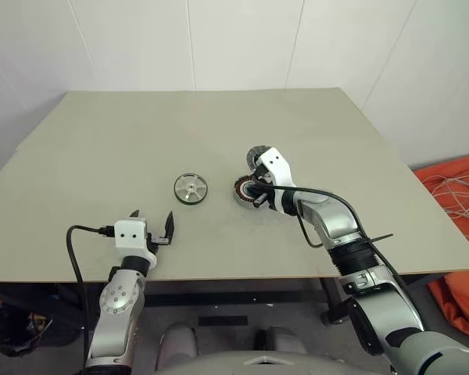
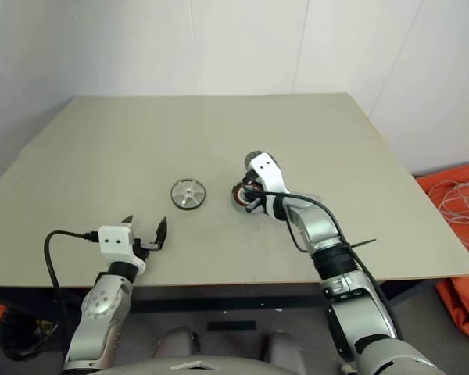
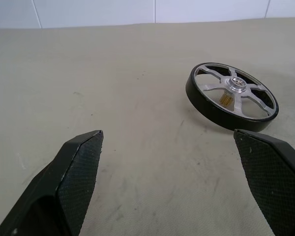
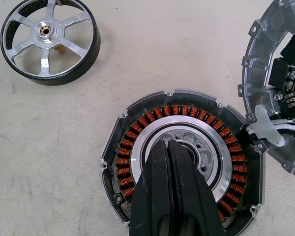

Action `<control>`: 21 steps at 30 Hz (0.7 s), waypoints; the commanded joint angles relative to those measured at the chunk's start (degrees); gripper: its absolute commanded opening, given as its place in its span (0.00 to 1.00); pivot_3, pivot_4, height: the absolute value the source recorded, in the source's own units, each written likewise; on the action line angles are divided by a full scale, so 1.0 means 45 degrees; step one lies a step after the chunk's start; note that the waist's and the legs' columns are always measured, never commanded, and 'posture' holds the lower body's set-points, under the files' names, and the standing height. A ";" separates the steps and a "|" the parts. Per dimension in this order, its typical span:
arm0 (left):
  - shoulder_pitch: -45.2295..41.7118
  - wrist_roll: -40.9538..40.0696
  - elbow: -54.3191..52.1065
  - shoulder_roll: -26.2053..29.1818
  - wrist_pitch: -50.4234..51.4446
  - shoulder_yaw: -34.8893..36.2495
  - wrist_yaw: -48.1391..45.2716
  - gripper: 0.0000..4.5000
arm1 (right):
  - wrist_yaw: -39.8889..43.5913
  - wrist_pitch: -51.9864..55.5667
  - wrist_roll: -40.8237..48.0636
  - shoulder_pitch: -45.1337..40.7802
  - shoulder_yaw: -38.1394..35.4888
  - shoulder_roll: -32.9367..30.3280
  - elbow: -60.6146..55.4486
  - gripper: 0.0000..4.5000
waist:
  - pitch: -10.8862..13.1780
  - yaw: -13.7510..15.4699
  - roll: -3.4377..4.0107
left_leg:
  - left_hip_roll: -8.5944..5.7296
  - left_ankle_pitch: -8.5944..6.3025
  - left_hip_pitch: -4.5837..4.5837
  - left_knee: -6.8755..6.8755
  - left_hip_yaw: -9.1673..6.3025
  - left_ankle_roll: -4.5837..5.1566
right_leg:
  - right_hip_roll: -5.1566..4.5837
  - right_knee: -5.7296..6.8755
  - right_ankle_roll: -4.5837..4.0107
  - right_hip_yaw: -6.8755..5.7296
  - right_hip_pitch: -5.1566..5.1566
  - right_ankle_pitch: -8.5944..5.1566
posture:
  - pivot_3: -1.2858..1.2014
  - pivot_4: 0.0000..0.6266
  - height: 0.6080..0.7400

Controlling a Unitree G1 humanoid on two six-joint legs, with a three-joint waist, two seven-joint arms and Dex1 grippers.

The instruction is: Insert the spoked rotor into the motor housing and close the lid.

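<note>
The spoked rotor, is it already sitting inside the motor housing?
No, the spoked rotor lies on the table apart from the open motor housing, whose copper windings are uncovered.

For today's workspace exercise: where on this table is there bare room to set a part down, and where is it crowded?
Bare: the far half of the table and the stretch left of the spoked rotor. Crowded: right of the rotor, where the shut right gripper is over the motor housing, its lid open alongside.

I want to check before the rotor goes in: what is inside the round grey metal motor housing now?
Inside the round grey metal motor housing are copper windings around a silver centre. The shut right gripper covers part of the centre.
</note>
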 commanded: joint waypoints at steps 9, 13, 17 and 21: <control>-0.0187 -0.0001 -0.0234 -0.0010 -0.0116 0.0030 0.0038 1.00 | -0.0017 0.0111 0.0006 0.0111 0.0089 0.0024 -0.0759 0.00 | 0.0000 0.0000 0.0000 | 0.0000 0.0000 0.0001 0.0000 0.0000 0.0000 | 0.0000 0.0000 0.0000 0.0000 0.0000 0.0000 | 0.52 0.00 1.00; -0.0194 0.0018 -0.0242 -0.0021 -0.0121 0.0025 0.0062 1.00 | -0.0113 0.0315 -0.0136 0.0067 0.0286 0.0052 -0.0703 0.00 | 0.0000 -0.0001 0.0000 | 0.0000 0.0000 0.0001 0.0000 0.0000 0.0000 | 0.0001 0.0000 0.0000 0.0000 0.0000 0.0000 | 0.52 0.00 1.00; -0.0175 0.0032 -0.0263 -0.0046 -0.0134 0.0003 0.0085 1.00 | -0.0187 0.0763 -0.0348 -0.0025 0.0710 0.0135 -0.0675 0.00 | 0.0000 -0.0002 0.0000 | 0.0001 0.0000 0.0004 0.0000 -0.0001 0.0000 | 0.0001 0.0000 0.0000 0.0001 0.0002 0.0000 | 0.52 0.00 1.00; -0.0168 0.0052 -0.0265 -0.0079 -0.0149 -0.0022 0.0111 1.00 | -0.0219 0.1029 -0.0450 -0.0194 0.1024 0.0366 -0.0740 0.00 | -0.0002 -0.0021 -0.0002 | 0.0002 0.0000 0.0019 -0.0001 0.0000 -0.0001 | 0.0002 0.0001 0.0001 0.0002 0.0010 0.0000 | 0.52 0.00 1.00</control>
